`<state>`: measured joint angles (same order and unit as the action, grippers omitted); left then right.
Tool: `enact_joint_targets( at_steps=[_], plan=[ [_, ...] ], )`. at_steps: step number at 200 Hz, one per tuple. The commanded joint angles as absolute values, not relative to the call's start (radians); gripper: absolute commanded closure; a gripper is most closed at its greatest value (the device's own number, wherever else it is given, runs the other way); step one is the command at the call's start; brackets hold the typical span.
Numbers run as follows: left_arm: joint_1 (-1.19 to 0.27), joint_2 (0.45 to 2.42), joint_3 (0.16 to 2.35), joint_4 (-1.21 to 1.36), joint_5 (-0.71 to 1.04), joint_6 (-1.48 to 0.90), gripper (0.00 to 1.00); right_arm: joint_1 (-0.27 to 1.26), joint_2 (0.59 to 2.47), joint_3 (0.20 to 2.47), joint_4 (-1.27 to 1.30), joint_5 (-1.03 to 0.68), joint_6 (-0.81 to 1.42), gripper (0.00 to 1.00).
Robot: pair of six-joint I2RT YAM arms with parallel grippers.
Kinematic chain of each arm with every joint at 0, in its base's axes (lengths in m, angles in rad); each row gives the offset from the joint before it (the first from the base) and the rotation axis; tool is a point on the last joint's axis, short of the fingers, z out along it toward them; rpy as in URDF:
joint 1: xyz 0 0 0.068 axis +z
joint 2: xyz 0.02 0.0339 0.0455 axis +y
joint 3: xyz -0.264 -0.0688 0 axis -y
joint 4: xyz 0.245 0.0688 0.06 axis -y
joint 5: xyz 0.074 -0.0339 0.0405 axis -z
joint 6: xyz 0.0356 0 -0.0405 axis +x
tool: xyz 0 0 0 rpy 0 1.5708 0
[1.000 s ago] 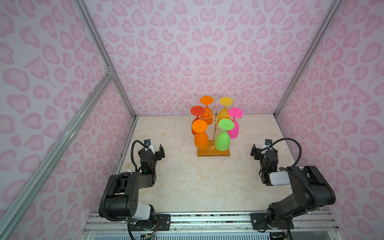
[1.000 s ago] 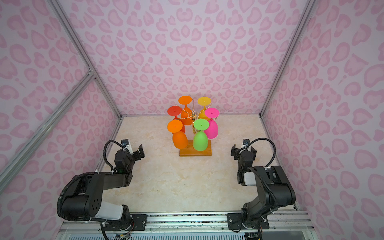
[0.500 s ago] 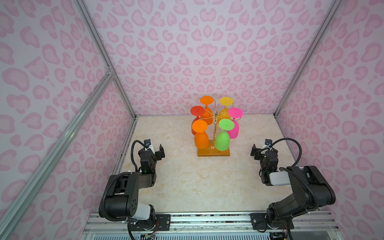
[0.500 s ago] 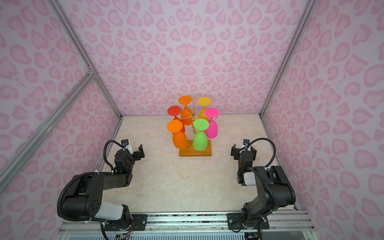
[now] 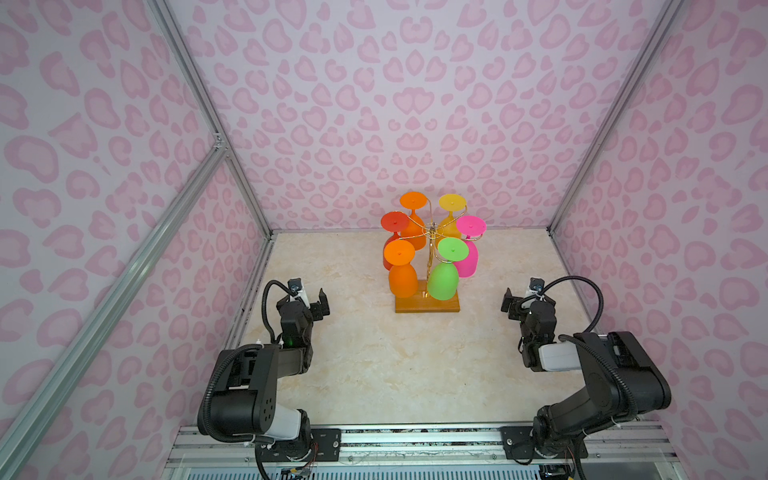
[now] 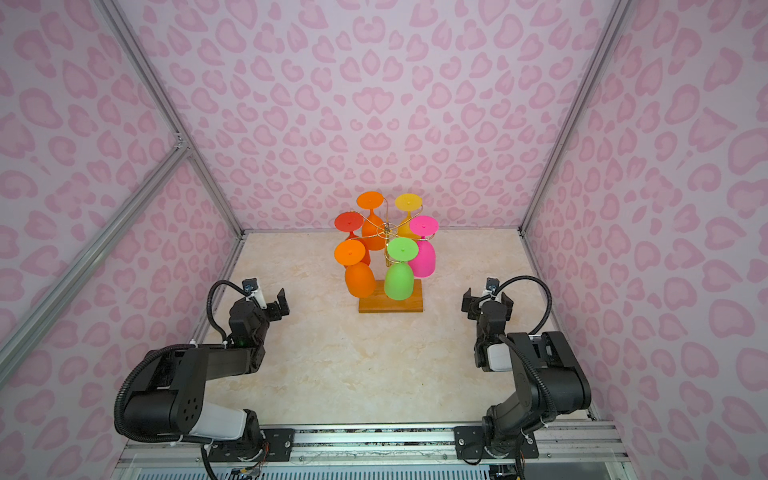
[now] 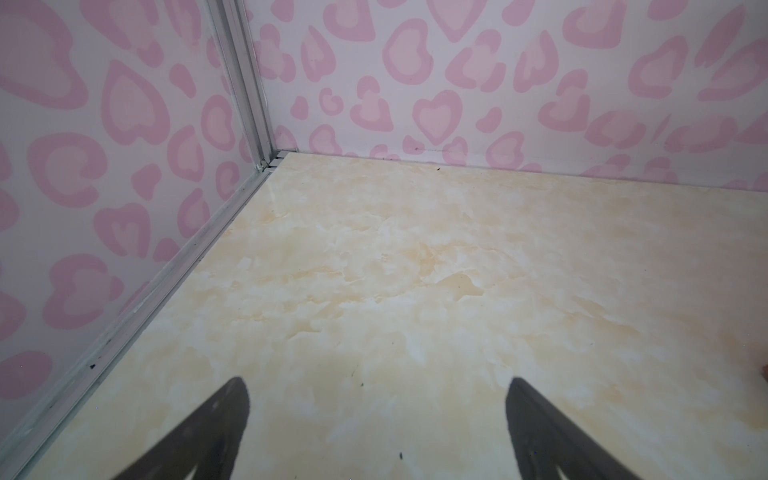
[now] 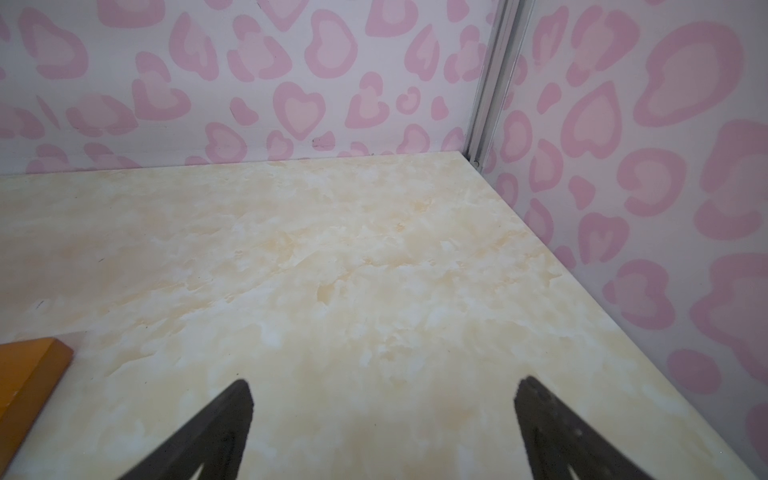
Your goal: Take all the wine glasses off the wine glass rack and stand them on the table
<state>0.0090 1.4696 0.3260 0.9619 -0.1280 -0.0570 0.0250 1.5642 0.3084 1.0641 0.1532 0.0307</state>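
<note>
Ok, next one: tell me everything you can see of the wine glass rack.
The wine glass rack is a thin gold wire stand: a wavy post rises from a rectangular brown wooden base, and curled arms spread from a hub at its top. It stands upright on the marbled table, toward the back, roughly centred. Six coloured glasses hang upside down from the arms by their feet. Nothing else touches it. A corner of the base shows in the right wrist view.

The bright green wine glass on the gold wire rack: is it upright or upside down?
Upside down: the bright green wine glass hangs bowl-down from the gold wire rack, its flat round foot on top.
</note>
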Motion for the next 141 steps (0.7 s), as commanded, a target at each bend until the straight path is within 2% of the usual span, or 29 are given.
enact_joint_targets(
  at_steps=[1,37,89,102,141],
  plan=[
    [0.009,1.469,0.328,0.982,-0.128,-0.059,0.02,0.025,1.566,0.309,1.080,0.161,0.020,0.01],
    [0.009,1.437,0.354,0.918,-0.148,-0.064,0.02,0.027,1.519,0.313,1.041,0.170,0.025,0.01],
    [0.000,1.301,0.399,0.742,-0.179,-0.062,0.02,0.037,1.355,0.388,0.782,0.186,0.019,0.01],
    [-0.006,1.266,0.409,0.718,-0.193,-0.066,0.02,0.036,1.304,0.417,0.709,0.185,0.077,0.01],
    [-0.011,1.133,0.469,0.656,-0.156,-0.173,0.02,0.035,1.172,0.570,0.447,0.050,0.198,0.01]
  ],
)
